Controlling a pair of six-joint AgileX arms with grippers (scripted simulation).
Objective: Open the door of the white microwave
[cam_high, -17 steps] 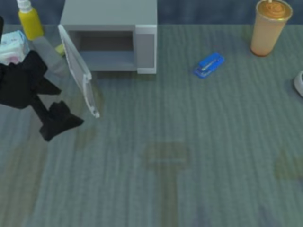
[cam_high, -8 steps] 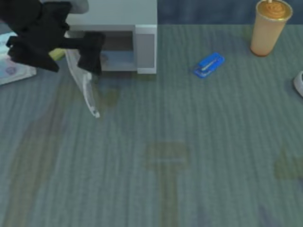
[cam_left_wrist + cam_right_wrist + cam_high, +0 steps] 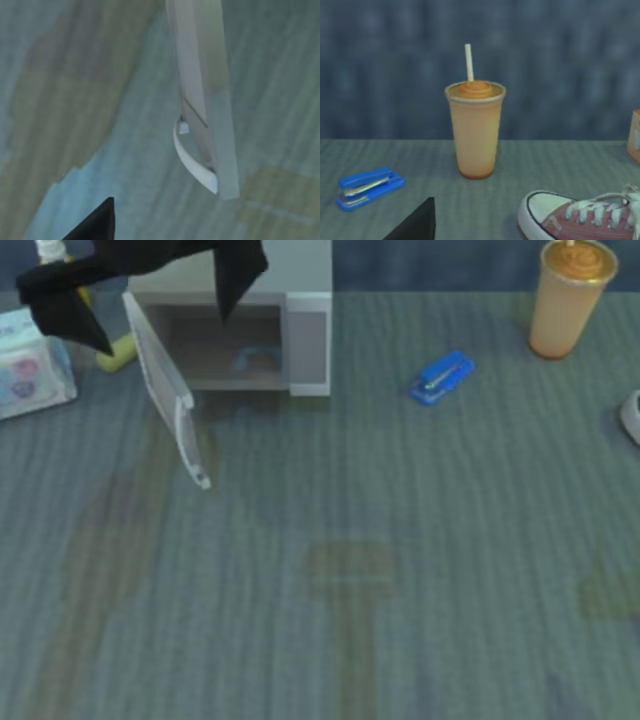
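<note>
Door (image 3: 165, 380) agape — microwave (image 3: 240, 300) cavity bare

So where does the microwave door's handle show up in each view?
Top view: the handle sits at the open door's free end, left of centre.
Left wrist view: pale curved bar, mid-frame.
Right wrist view: not in it.
Shared landmark: the door.

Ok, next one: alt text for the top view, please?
The white microwave at the table's far left has its door swung wide open, and the left arm hangs over its top. A blue stapler lies near the table's back edge, right of centre, an orange drink cup stands far right and a white-blue packet sits left of the door.
</note>
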